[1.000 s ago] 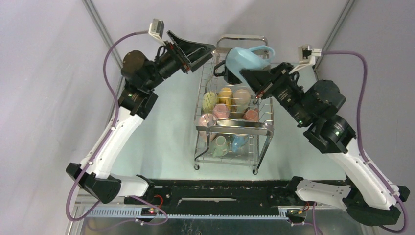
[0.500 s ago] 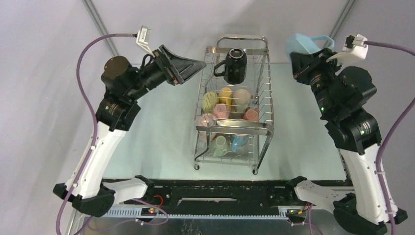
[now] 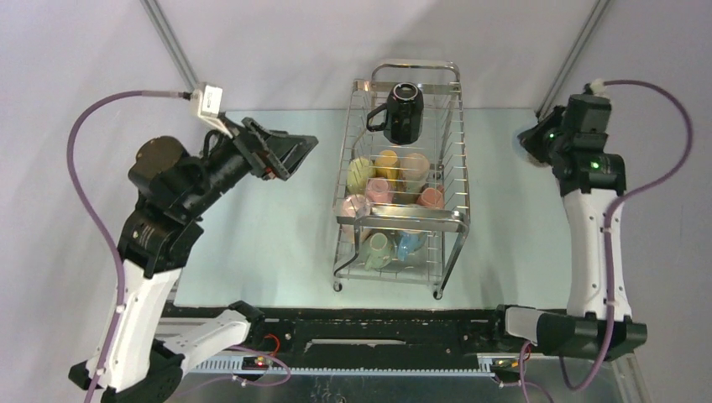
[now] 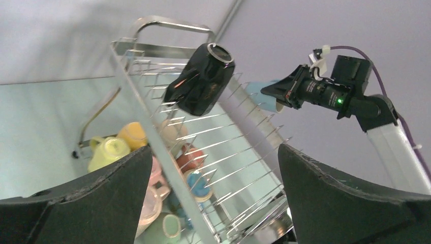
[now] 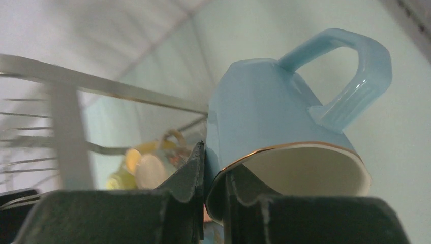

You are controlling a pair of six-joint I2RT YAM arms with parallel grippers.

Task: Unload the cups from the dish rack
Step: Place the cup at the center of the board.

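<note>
Light blue cup (image 5: 284,117): right gripper (image 5: 213,168) narrow, pinching rim wall, one finger inside, one outside; handle on side away from claw. Cup held in air right of dish rack (image 3: 403,220), off its far corner. Left gripper (image 3: 290,151) wide, empty, left of rack, facing black cup (image 3: 401,112) on upper tier at far end, handle toward rack's left side. Judgement: left arm nearer for that one. Other cups (image 3: 390,180) sit mid-rack and lower tier.

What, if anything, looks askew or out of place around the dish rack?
The black mug stands out: alone on the top tier of the dish rack, it leans at a tilt, base uppermost, instead of sitting level. Nothing looks spilled or broken.
</note>
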